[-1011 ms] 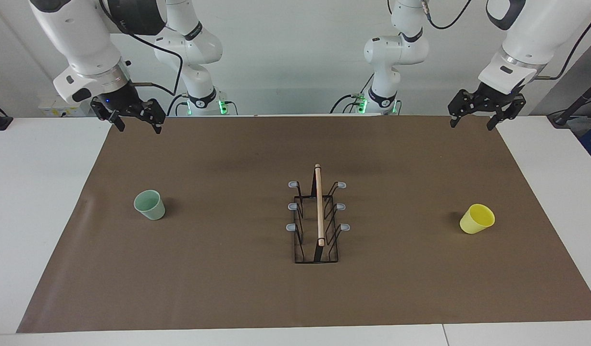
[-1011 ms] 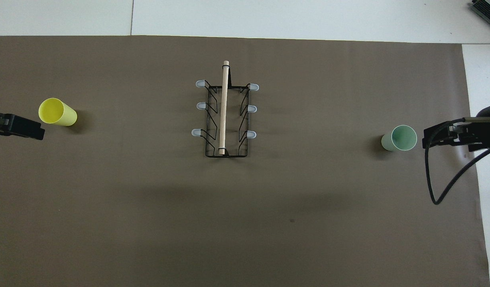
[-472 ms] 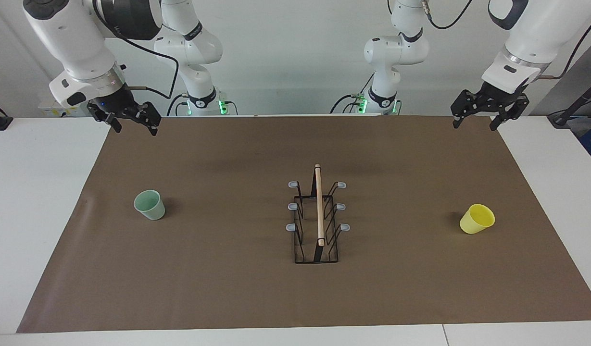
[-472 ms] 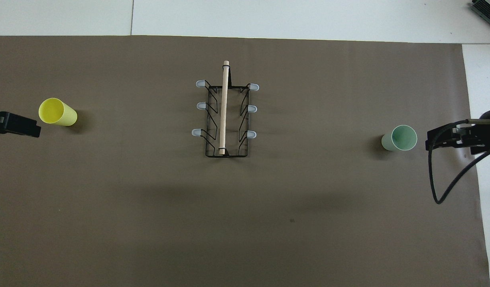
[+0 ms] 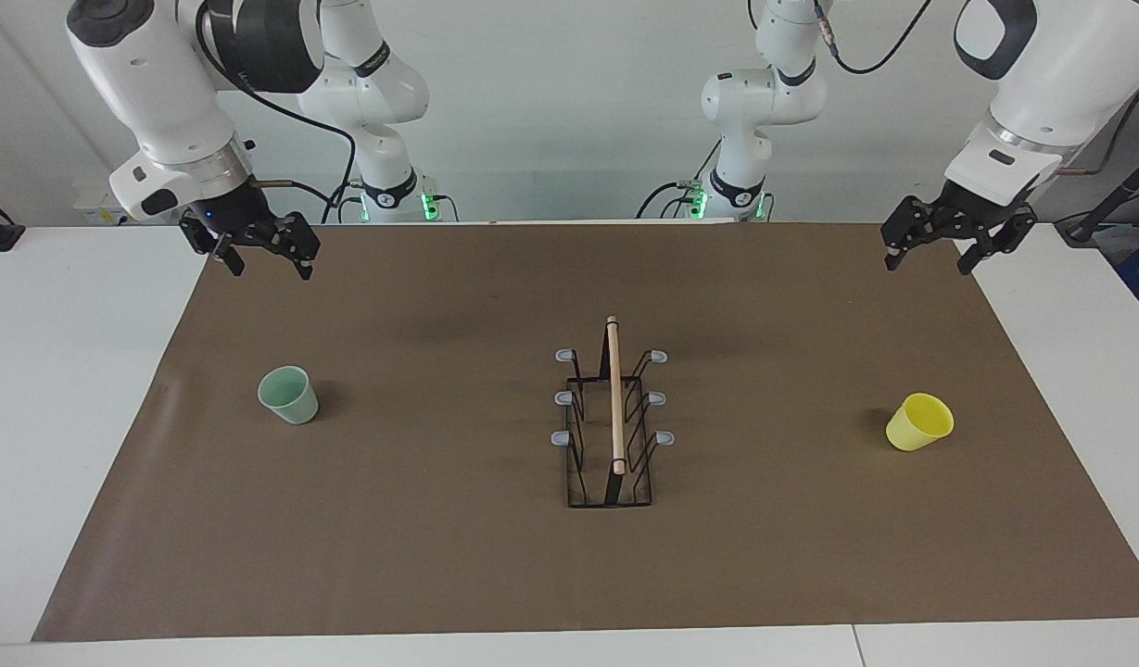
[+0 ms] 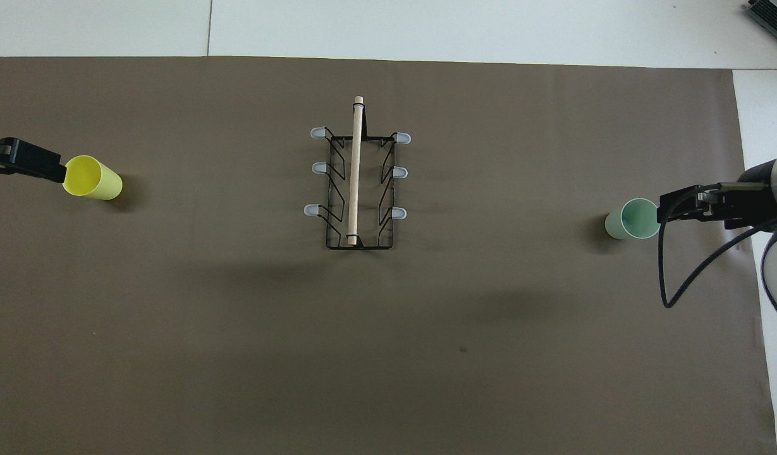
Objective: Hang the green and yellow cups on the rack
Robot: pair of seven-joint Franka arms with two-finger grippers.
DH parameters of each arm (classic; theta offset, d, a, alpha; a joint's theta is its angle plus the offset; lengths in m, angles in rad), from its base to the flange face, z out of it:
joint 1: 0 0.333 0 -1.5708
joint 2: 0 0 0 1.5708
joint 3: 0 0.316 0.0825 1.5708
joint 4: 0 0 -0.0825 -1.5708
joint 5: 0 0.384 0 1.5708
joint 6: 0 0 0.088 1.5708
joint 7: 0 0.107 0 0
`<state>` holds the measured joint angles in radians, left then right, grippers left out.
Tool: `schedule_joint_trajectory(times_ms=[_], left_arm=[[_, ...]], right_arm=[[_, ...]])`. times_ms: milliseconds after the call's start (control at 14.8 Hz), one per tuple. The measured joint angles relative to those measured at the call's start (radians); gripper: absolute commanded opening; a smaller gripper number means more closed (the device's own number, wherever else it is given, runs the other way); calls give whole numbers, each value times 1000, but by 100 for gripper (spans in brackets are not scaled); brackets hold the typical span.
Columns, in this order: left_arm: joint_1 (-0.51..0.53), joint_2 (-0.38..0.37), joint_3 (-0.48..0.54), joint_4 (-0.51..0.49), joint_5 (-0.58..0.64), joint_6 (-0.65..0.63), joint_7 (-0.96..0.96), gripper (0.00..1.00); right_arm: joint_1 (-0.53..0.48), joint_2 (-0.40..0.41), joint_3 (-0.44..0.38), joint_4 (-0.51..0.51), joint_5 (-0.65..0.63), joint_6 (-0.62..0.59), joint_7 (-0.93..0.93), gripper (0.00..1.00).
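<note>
Presently, left gripper (image 5: 959, 248) held aloft with jaws spread, empty, yellow cup (image 5: 919, 422) seen below it on the mat, right gripper (image 5: 264, 245) likewise spread and empty, green cup (image 5: 288, 395) below, rack (image 5: 612, 417) placed midway between both grippers.

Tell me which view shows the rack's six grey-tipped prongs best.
The overhead view: it looks straight down on the rack, so all six tips splay clear of the wire frame, three on each side of the dowel. The facing view shows the rack slantwise; the tips still show, but more crowded.
</note>
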<state>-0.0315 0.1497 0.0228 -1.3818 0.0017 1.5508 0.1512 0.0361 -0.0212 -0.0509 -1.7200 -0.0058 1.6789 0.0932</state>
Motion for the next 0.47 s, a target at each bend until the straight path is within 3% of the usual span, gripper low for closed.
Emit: schedule_joint_trajectory(times_ms=[135, 472], left_arm=[[12, 88, 18, 77, 0, 9, -1, 100], [40, 299, 56, 260, -4, 51, -46, 100]], right_arm=[[-2, 80, 0, 59, 0, -6, -24, 100], [-1, 397, 7, 293, -15, -28, -169, 100]])
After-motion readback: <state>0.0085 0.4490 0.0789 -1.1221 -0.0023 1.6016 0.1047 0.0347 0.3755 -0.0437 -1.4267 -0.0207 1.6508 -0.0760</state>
